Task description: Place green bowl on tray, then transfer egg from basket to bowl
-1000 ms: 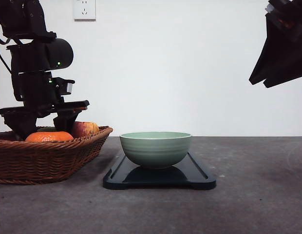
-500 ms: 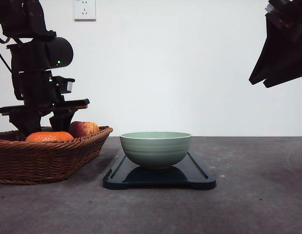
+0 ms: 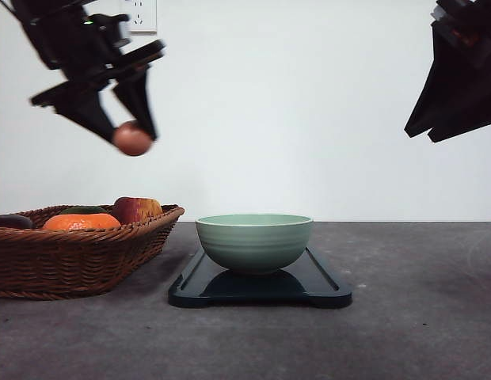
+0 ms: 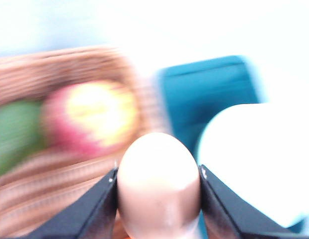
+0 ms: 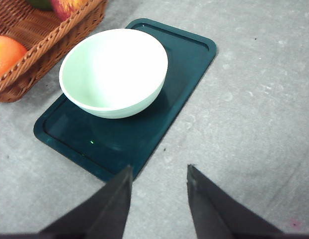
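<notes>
Grey and faintly mottled, the bench [image 3: 404, 332] carried everything. On its left side sat the wicker basket [image 3: 71, 257], wide and shallow, with an orange [image 3: 81, 222] and a red-yellow apple [image 3: 136, 209] inside. Just beside it lay the dark tray [image 3: 321, 289], flat with a low rim and rounded corners. The green bowl [image 3: 254, 241] stood upright on the tray, toward the end nearer the basket, pale sage with faint ridges outside and empty within, so the first half of the task looked done.

The left pincer [image 3: 133, 136] hung high above the basket's right side, clenched on the egg [image 3: 133, 139], which sat between the two fingertips; the wrist view showed it pale, smooth and gripped across its middle [image 4: 159, 186]. The right pincer [image 5: 158, 191] was released, its jaws apart and holding nothing, raised above the bench beside the tray.

The step in hand appeared to be carrying the egg to the bowl. Doing it well would mean travelling sideways until the egg hung over the bowl's centre, lowering it close to the bottom before letting go, and keeping the squeeze gentle, since a drop from height could crack the shell.
</notes>
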Controlling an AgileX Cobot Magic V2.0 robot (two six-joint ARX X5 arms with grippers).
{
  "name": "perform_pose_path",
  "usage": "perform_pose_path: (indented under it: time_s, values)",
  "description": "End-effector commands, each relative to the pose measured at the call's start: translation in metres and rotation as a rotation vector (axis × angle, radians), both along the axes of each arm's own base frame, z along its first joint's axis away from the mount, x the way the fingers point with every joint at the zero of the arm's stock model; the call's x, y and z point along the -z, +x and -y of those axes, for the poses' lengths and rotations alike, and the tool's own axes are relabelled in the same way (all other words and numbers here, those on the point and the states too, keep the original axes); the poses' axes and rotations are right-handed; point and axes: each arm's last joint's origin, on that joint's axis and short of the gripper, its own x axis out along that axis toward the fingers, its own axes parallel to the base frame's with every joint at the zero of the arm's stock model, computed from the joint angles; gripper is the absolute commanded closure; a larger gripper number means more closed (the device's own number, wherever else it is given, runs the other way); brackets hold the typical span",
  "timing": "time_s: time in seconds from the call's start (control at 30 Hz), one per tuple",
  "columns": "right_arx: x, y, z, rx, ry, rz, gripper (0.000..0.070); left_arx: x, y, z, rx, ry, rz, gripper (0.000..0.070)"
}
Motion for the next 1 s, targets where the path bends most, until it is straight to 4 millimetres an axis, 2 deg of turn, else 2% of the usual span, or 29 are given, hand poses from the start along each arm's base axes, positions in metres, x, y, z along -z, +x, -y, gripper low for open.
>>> perform_pose_path:
  time_s: [0.0, 0.13, 0.23, 0.5, 0.67, 0.83, 0.97]
  values:
    - [-0.001, 0.001, -0.001, -0.005, 0.000, 0.002, 0.0488, 0.001, 0.003, 0.014, 0.029, -0.021, 0.011, 0.0552]
    - [-0.001, 0.001, -0.001, -0.004, 0.000, 0.002, 0.0488, 0.006, -0.002, 0.046, 0.110, -0.032, 0.044, 0.0552]
    - [-0.001, 0.001, -0.001, -0.004, 0.000, 0.002, 0.0488, 0.017, -0.005, 0.070, 0.157, -0.021, 0.051, 0.0552]
    - [-0.001, 0.001, -0.001, -0.005, 0.000, 0.001, 0.0488, 0.060, -0.004, 0.115, 0.195, 0.056, 0.051, 0.0546]
    - [0.000, 0.001, -0.001, -0.005, -0.001, -0.001, 0.0488, 0.082, 0.000, 0.130, 0.196, 0.089, 0.058, 0.0546]
    - [0.000, 0.001, -0.001, -0.005, -0.003, -0.006, 0.0488, 0.101, 0.001, 0.136, 0.202, 0.150, 0.038, 0.0538]
    - [0.000, 0.001, -0.001, -0.005, -0.003, -0.005, 0.0488, 0.111, 0.003, 0.138, 0.197, 0.168, 0.026, 0.0472]
